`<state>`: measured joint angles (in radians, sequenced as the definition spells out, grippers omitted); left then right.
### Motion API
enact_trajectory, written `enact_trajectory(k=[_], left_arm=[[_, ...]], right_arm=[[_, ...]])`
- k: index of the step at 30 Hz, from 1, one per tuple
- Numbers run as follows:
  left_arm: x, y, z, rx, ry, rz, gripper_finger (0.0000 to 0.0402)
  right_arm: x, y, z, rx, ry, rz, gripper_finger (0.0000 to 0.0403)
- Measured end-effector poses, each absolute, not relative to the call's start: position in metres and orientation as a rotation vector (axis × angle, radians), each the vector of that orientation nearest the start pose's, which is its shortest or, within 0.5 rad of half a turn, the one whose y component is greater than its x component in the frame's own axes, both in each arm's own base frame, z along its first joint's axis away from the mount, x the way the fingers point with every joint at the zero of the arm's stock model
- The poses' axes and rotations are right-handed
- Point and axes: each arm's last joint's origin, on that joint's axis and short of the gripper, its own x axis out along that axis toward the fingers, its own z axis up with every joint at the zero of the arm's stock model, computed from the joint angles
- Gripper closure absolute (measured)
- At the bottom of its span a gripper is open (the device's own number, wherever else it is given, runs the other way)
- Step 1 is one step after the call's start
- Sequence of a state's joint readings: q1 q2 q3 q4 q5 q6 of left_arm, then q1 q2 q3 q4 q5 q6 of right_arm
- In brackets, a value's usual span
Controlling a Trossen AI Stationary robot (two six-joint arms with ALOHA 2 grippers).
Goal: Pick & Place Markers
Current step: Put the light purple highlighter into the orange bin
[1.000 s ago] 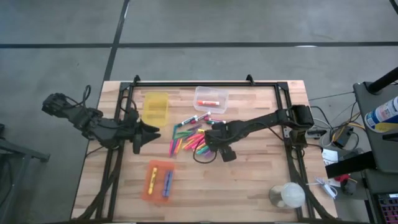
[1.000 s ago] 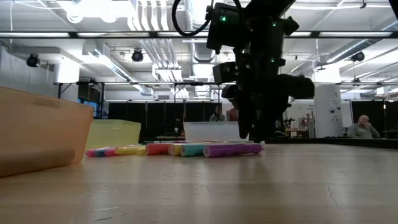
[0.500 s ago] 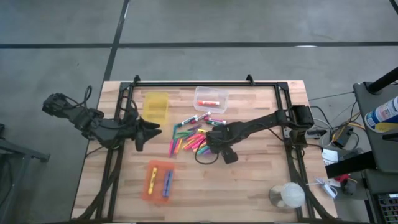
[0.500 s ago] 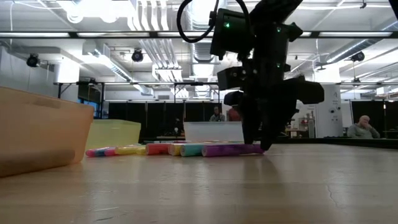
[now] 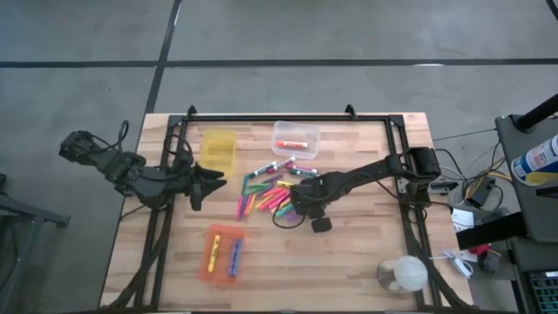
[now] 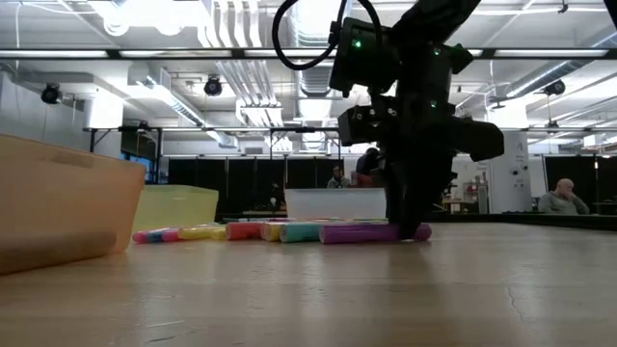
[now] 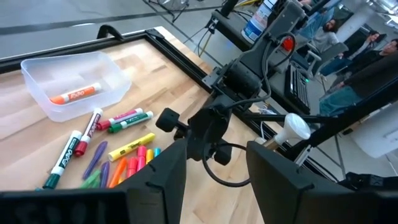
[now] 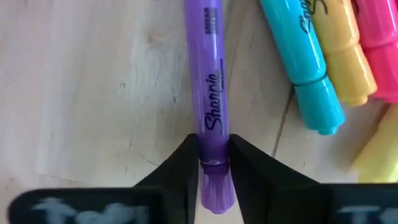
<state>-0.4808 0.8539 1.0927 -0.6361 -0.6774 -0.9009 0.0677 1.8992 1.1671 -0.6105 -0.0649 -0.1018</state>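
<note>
Several bright markers (image 5: 268, 196) lie in a loose pile mid-table. My right gripper (image 5: 302, 208) stands at the pile's near right side, shut on a purple marker (image 8: 208, 93), which also shows in the low view (image 6: 362, 232). My left gripper (image 5: 209, 185) is open and empty to the left of the pile; its wrist view looks past its fingers at the pile (image 7: 118, 155). A clear bin (image 5: 296, 138) holds an orange marker. An orange bin (image 5: 224, 253) holds a yellow and two blue markers. My right gripper pinches the purple marker between its two fingers (image 8: 184, 163), on the barrel near one end (image 8: 213, 144). The fingers come from above, pointing down, and lie across the marker. The marker lies level on the table (image 6: 337, 233).
A yellow bin (image 5: 219, 150) stands at the far left. A dark metal frame (image 5: 288, 116) runs round the tabletop. A pale round object (image 5: 405, 275) sits at the near right corner. A black cable loop (image 5: 286, 220) hangs by my right gripper. Bare wood lies near the front edge.
My right gripper has come down at the purple marker and gone a little toward the table's right edge. The purple marker has slid slightly the same way along the table, still lying flat.
</note>
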Motion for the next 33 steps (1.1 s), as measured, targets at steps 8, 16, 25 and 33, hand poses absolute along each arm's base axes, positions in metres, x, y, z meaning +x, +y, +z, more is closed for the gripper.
enact_trajectory(k=[8, 16, 25, 33], left_arm=[[0.145, -0.056, 0.384, -0.677, 0.236, 0.299, 0.0241], [0.145, -0.056, 0.384, -0.660, 0.239, 0.296, 0.0241], [0.146, -0.056, 0.386, -0.632, 0.211, 0.305, 0.0241], [0.149, -0.056, 0.402, -0.483, 0.077, 0.280, 0.0241]], right_arm=[[0.352, 0.027, 0.146, 0.109, 1.344, 0.058, 0.0347], [0.375, 0.029, 0.195, 0.243, 1.184, 0.050, 0.0345], [0.402, 0.042, 0.271, 0.343, 0.970, 0.157, 0.0345], [0.417, 0.041, 0.332, 0.403, 0.720, 0.096, 0.0345]])
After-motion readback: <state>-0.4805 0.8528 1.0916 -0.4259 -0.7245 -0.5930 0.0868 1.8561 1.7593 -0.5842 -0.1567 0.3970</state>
